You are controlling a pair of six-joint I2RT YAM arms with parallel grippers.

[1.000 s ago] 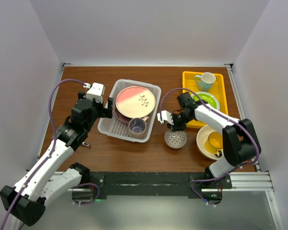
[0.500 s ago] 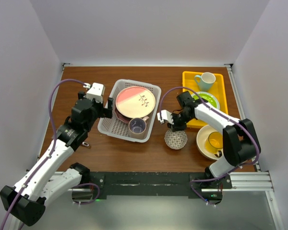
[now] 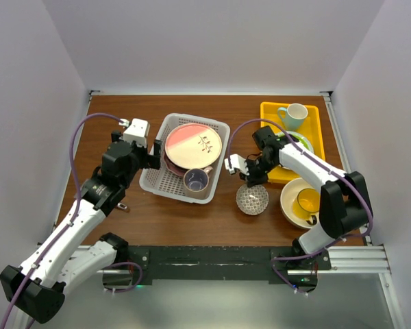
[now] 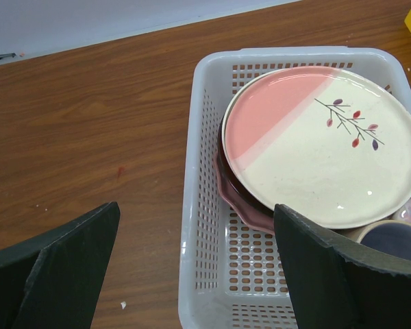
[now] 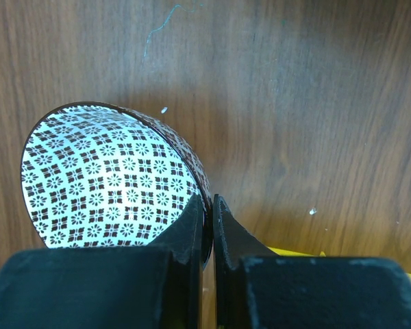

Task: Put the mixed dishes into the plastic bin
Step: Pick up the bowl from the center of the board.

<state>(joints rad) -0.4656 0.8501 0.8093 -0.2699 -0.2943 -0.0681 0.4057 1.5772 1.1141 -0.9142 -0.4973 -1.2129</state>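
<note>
Top external view: the right gripper (image 3: 249, 179) is shut tight on the far rim of the patterned bowl (image 3: 252, 199), which sits over bare wood between the basket (image 3: 166, 184) and the cream bowl (image 3: 292, 205). A strip of table (image 3: 222, 205) separates the patterned bowl from the basket's right wall; the cream bowl's rim lies near on the other side, with a yellow mug (image 3: 306, 202) inside it. The yellow tray (image 3: 317, 118) edge is just behind the gripper.

Right wrist view: the fingertips (image 5: 192, 218) pinch the tilted bowl's (image 5: 109, 178) rim.

Left wrist view: the left gripper (image 4: 195, 264) is spread wide and empty above the basket's (image 4: 192, 205) left rim. A pink-and-cream plate (image 4: 329, 147) covers the far part; a mug (image 4: 390, 240) fills the near right corner; the near left lattice floor is bare.
</note>
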